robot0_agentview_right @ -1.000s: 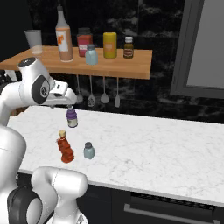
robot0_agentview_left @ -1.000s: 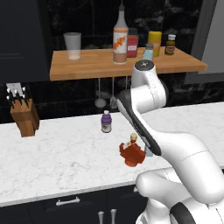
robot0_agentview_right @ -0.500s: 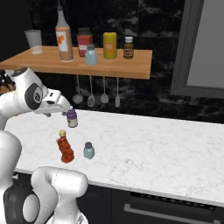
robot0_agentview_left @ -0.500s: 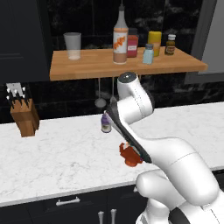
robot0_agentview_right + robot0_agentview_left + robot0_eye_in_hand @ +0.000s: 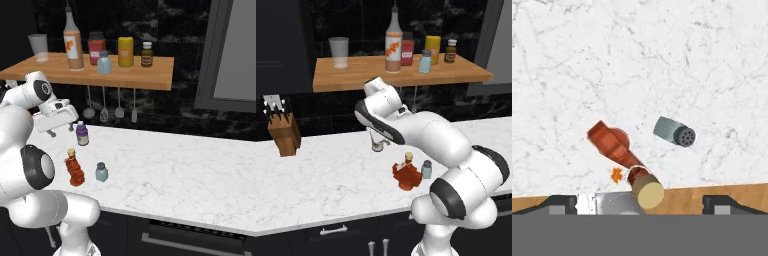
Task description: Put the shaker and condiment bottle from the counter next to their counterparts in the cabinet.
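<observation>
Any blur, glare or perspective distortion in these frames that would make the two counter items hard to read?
Left base view: sharp, evenly lit; the arm leaves the shaker in full view. Right base view: no glare, soft shadows; condiment bottle clear. Hand view: steep top-down foreshortening stretches the bottle toward the lens, its cap looming large; the shaker's holed cap reads crisply.

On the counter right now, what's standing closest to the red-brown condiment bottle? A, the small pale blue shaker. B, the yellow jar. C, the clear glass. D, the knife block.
A: the shaker stands just beside the condiment bottle on the counter.
</observation>
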